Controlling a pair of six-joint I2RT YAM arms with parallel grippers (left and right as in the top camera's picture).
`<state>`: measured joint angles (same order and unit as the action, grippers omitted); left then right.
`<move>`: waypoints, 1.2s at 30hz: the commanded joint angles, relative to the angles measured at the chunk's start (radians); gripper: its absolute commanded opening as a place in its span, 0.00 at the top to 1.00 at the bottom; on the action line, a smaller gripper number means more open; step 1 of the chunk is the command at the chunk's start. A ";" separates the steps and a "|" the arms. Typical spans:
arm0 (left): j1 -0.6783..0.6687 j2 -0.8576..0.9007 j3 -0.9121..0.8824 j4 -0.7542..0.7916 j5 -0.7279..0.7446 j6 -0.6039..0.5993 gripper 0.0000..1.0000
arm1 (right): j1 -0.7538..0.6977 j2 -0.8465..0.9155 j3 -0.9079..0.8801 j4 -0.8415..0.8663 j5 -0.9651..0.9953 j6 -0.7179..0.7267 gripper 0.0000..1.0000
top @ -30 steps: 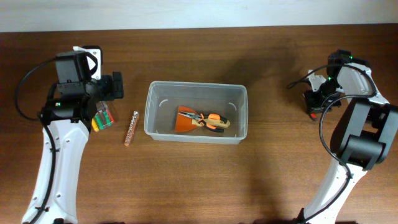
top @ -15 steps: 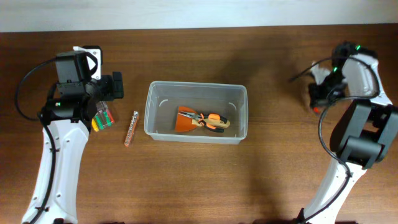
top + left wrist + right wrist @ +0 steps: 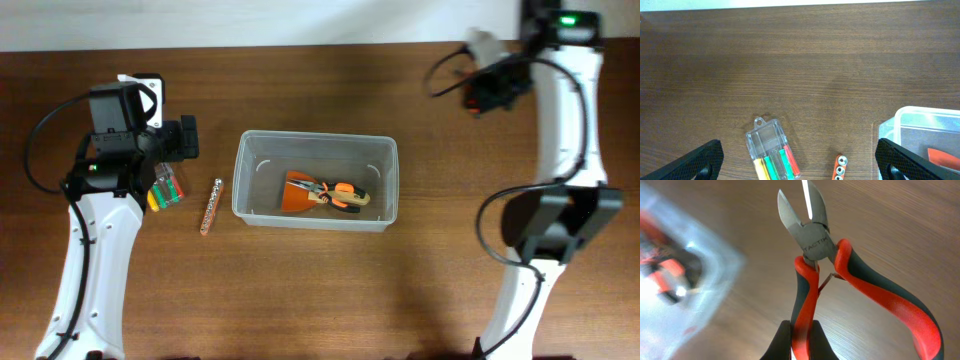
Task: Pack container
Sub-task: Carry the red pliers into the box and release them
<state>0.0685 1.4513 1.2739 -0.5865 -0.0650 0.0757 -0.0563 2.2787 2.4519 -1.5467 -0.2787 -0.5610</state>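
Note:
The clear plastic container (image 3: 241, 180) stands mid-table and holds orange-handled pliers (image 3: 328, 193). My right gripper (image 3: 488, 90) hangs in the air behind and to the right of it. In the right wrist view it (image 3: 801, 335) is shut on one handle of red-and-black side cutters (image 3: 812, 250), jaws pointing away; the container (image 3: 685, 260) is a blur at the left. My left gripper (image 3: 186, 140) is open and empty left of the container. In the left wrist view its fingers (image 3: 800, 150) straddle a clear screwdriver case (image 3: 771, 150), and the container's corner (image 3: 912, 117) shows at the right.
The case of coloured screwdrivers (image 3: 166, 188) and an orange strip of sockets (image 3: 209, 206) lie on the table between the left arm and the container. The strip also shows in the left wrist view (image 3: 839, 167). The table's far edge meets a white wall.
My right arm has risen and swung from the right side towards the back and left, carrying the side cutters. The left arm has not moved.

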 commanded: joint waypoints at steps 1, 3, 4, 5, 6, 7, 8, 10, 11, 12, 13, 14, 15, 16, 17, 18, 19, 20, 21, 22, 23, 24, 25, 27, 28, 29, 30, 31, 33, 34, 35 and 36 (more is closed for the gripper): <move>0.004 -0.004 0.023 0.002 -0.010 0.016 0.01 | 0.118 -0.034 0.024 -0.037 -0.062 -0.097 0.96; 0.004 -0.004 0.023 0.002 -0.010 0.016 0.01 | 0.188 -0.034 0.024 -0.065 -0.063 -0.124 0.96; 0.004 -0.004 0.023 0.002 -0.010 0.016 0.01 | 0.211 -0.034 0.024 -0.074 -0.063 -0.137 0.96; 0.004 -0.004 0.023 0.002 -0.010 0.016 0.01 | 0.245 -0.034 0.024 -0.084 -0.062 -0.143 0.96; 0.004 -0.004 0.023 0.002 -0.010 0.016 0.01 | 0.274 -0.034 0.024 -0.092 -0.065 -0.143 0.96; 0.004 -0.004 0.023 0.002 -0.010 0.016 0.01 | 0.304 -0.034 0.024 -0.100 -0.071 -0.143 0.96; 0.004 -0.004 0.023 0.002 -0.010 0.016 0.01 | 0.335 -0.034 0.024 -0.105 -0.074 -0.143 0.96; 0.004 -0.004 0.023 0.002 -0.010 0.016 0.01 | 0.394 -0.034 0.024 -0.111 -0.073 -0.143 0.96; 0.004 -0.004 0.023 0.001 -0.010 0.016 0.01 | 0.418 -0.034 0.024 -0.111 -0.072 -0.144 0.96; 0.004 -0.004 0.023 0.002 -0.010 0.016 0.01 | 0.442 -0.034 0.024 -0.111 -0.071 -0.151 0.96; 0.004 -0.004 0.023 0.002 -0.010 0.016 0.01 | 0.469 -0.034 0.023 -0.110 -0.068 -0.166 0.96; 0.004 -0.004 0.023 0.002 -0.010 0.016 0.01 | 0.486 -0.034 0.019 -0.107 -0.064 -0.169 0.96; 0.004 -0.004 0.023 0.002 -0.010 0.016 0.01 | 0.506 -0.034 0.013 -0.100 -0.053 -0.168 0.96; 0.004 -0.004 0.023 0.002 -0.010 0.016 0.01 | 0.518 -0.034 0.006 -0.095 -0.049 -0.168 0.96; 0.004 -0.004 0.023 0.002 -0.010 0.016 0.01 | 0.533 -0.033 -0.004 -0.089 -0.047 -0.168 0.96; 0.004 -0.004 0.023 0.002 -0.010 0.016 0.01 | 0.542 -0.032 -0.011 -0.085 -0.047 -0.168 0.96; 0.004 -0.004 0.023 0.002 -0.010 0.016 0.01 | 0.550 -0.029 -0.024 -0.078 -0.047 -0.168 0.96; 0.004 -0.004 0.023 0.002 -0.010 0.016 0.01 | 0.554 -0.027 -0.034 -0.072 -0.047 -0.167 0.96; 0.004 -0.004 0.023 0.002 -0.010 0.016 0.01 | 0.557 -0.027 -0.051 -0.063 -0.047 -0.167 0.96; 0.004 -0.004 0.023 0.002 -0.010 0.016 0.01 | 0.560 -0.027 -0.090 -0.042 -0.047 -0.167 0.96; 0.004 -0.004 0.023 0.002 -0.010 0.016 0.01 | 0.560 -0.027 -0.119 -0.026 -0.047 -0.164 0.96; 0.004 -0.004 0.023 0.002 -0.010 0.016 0.01 | 0.560 -0.027 -0.147 -0.011 -0.048 -0.164 0.96; 0.004 -0.004 0.023 0.002 -0.010 0.016 0.01 | 0.560 -0.027 -0.184 0.007 -0.048 -0.164 0.96; 0.004 -0.004 0.023 0.002 -0.010 0.016 0.01 | 0.560 -0.027 -0.296 0.068 -0.048 -0.164 0.96; 0.004 -0.004 0.023 0.002 -0.010 0.016 0.01 | 0.560 -0.027 -0.336 0.091 -0.048 -0.164 0.96; 0.004 -0.004 0.023 0.002 -0.010 0.016 0.01 | 0.560 -0.027 -0.376 0.115 -0.048 -0.164 0.96; 0.004 -0.004 0.023 0.002 -0.010 0.016 0.01 | 0.560 -0.027 -0.410 0.135 -0.050 -0.164 0.96; 0.004 -0.004 0.023 0.002 -0.010 0.016 0.01 | 0.560 -0.027 -0.441 0.154 -0.051 -0.164 0.96; 0.004 -0.004 0.023 0.002 -0.010 0.016 0.01 | 0.560 -0.027 -0.498 0.187 -0.051 -0.164 0.96; 0.004 -0.004 0.023 0.002 -0.010 0.016 0.01 | 0.560 -0.027 -0.523 0.202 -0.051 -0.163 0.96; 0.004 -0.004 0.023 0.002 -0.010 0.016 0.01 | 0.560 -0.027 -0.543 0.215 -0.051 -0.159 0.96; 0.004 -0.004 0.023 0.002 -0.010 0.016 0.01 | 0.560 -0.027 -0.560 0.227 -0.051 -0.156 0.96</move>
<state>0.0685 1.4513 1.2739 -0.5861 -0.0650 0.0757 0.5045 2.2757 1.9419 -1.3441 -0.3191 -0.7143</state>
